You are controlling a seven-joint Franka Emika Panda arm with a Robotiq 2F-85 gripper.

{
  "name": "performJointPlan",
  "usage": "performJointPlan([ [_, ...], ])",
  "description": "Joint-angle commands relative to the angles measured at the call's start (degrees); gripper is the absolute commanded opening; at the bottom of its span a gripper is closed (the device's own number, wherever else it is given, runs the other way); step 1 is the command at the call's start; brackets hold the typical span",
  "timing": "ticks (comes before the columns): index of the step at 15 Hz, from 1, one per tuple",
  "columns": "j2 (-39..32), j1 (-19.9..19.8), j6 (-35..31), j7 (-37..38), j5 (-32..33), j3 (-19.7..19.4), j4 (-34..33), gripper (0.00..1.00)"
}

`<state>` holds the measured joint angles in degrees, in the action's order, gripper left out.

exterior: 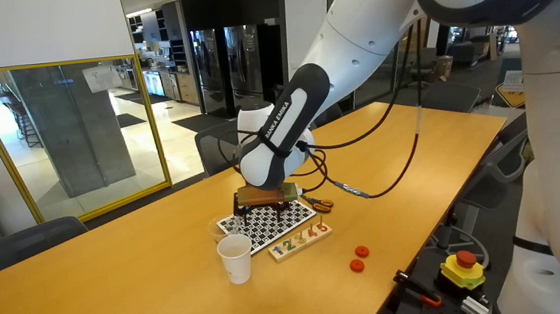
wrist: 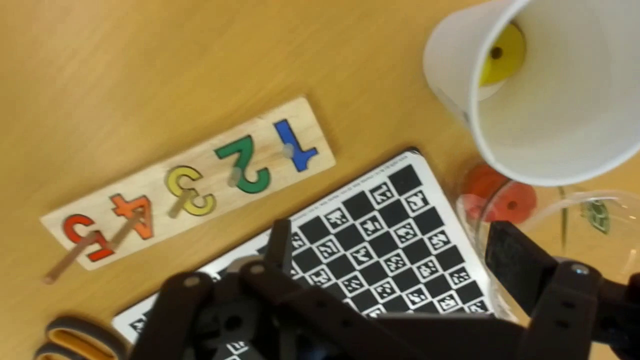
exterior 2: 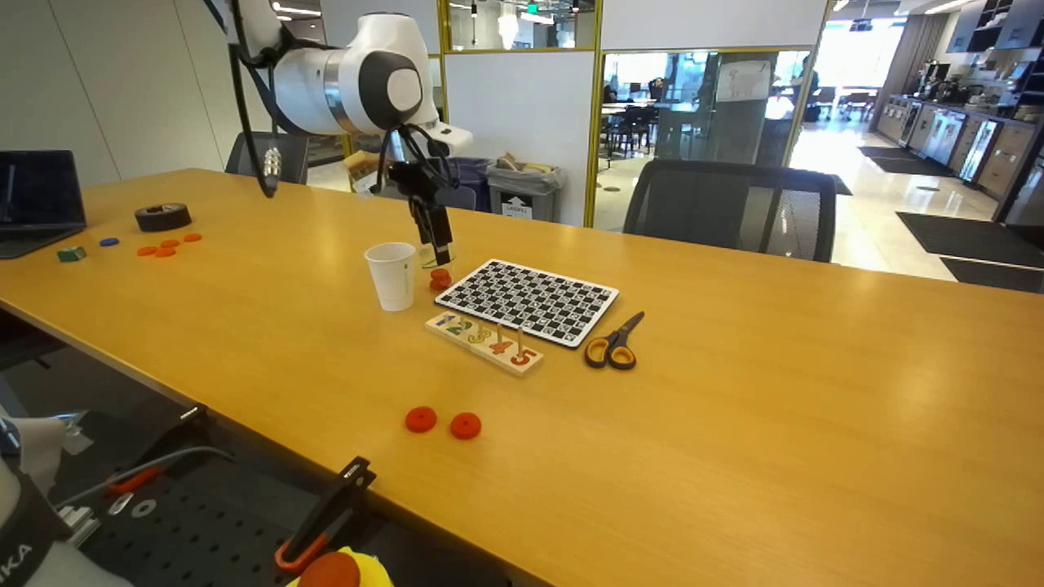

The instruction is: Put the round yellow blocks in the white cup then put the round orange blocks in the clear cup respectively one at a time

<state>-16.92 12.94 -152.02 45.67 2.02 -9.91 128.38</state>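
My gripper (wrist: pixel 390 235) stands open above the checkered board, its fingers wide apart with nothing between them. One finger (wrist: pixel 520 260) overlaps the clear cup (wrist: pixel 620 197) in the wrist view; whether they touch I cannot tell. Red-orange round blocks (wrist: pixel 515 202) show through the clear cup's wall, low down; an exterior view shows them (exterior 2: pixel 440 280) too. Beside it stands the white cup (exterior: pixel 236 258), upright, with a round yellow block (wrist: pixel 507 52) inside. Two more round orange blocks, a nearer one (exterior: pixel 357 265) and a farther one (exterior: pixel 362 251), lie apart on the table near its edge.
The checkered board (exterior 2: pixel 530 297) lies under the gripper. Alongside it are a numbered peg strip (wrist: pixel 190 185) with upright pegs and orange-handled scissors (exterior 2: pixel 613 346). Farther off sit black tape (exterior 2: pixel 162 217), several flat orange discs (exterior 2: pixel 165 252), a green block (exterior 2: pixel 72 254) and a laptop (exterior 2: pixel 41 204).
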Motion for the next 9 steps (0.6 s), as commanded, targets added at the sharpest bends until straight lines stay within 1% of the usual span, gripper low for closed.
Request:
performJointPlan([
  [1,8.5,-1.8,3.0,3.8,4.0,-1.0,9.2,1.0],
  [4,12.0,-4.8,4.1,6.4,6.7,-1.1,15.1,1.0],
  [9,14.7,-10.8,1.3,6.2,4.7,-0.5,23.1,1.0],
])
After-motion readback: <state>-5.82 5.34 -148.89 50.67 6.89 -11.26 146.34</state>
